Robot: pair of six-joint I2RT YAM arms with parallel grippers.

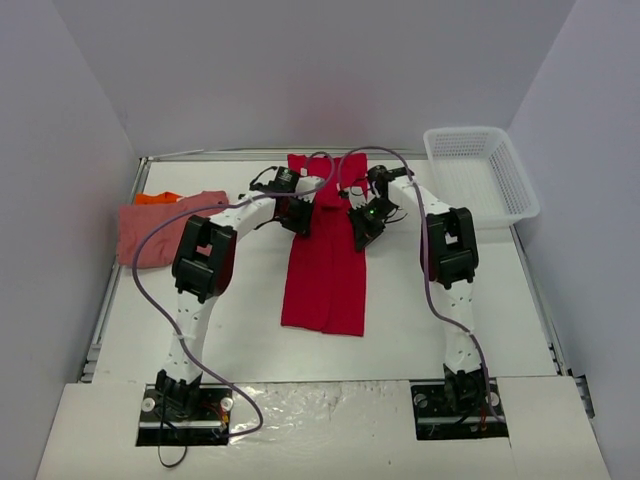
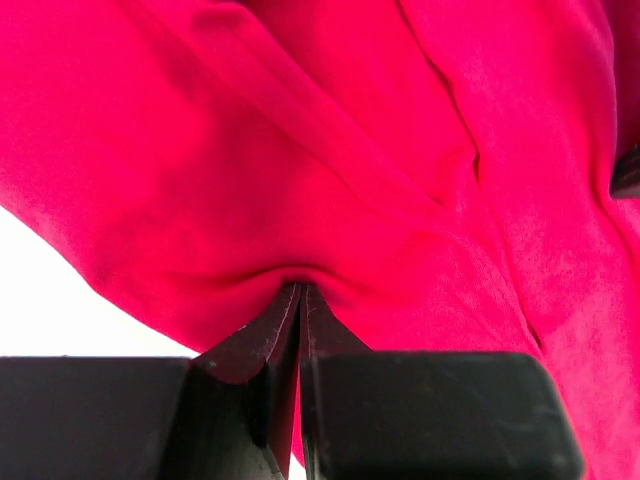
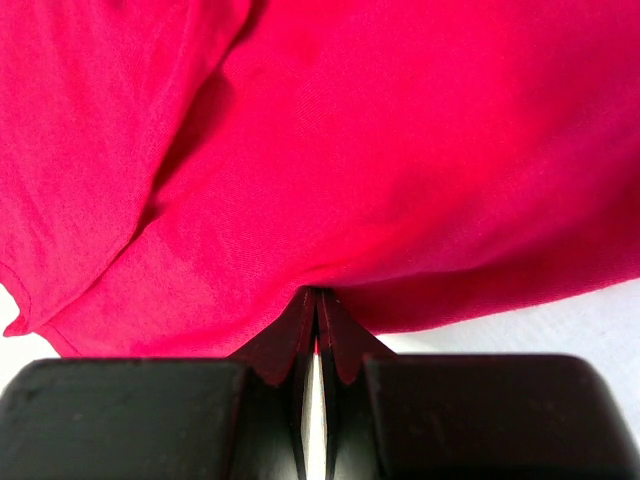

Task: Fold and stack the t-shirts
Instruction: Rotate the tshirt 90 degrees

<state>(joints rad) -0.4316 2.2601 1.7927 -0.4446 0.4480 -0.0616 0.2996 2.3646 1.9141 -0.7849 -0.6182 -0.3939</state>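
Two arms reach in from the near edge in the top view, both working the same garment. The left end effector (image 1: 298,216) sits at the left edge of the red t-shirt (image 1: 325,285) and the right end effector (image 1: 363,224) at its right edge, roughly level with each other near the shirt's far end. From them the red cloth runs back toward the arm bases as a long narrow strip on the white surface (image 1: 250,340), with a shorter piece carrying on beyond. Well out to the left of the left end effector lies the salmon pink t-shirt (image 1: 160,232), folded flat, with the orange t-shirt (image 1: 157,198) peeking out at its far edge. Away to the right of the right end effector, in the far corner, sits the white mesh basket (image 1: 525,195).

Left wrist view now: the left end effector (image 2: 301,292) is pinched fully closed on a fold of the red t-shirt (image 2: 300,150). The cloth puckers at the tips and fills the picture ahead of them.

Right wrist view: the right end effector (image 3: 316,295) is clamped tight on the red t-shirt (image 3: 400,150) near its edge. Cloth spreads ahead of the tips, and white surface shows low on the right.
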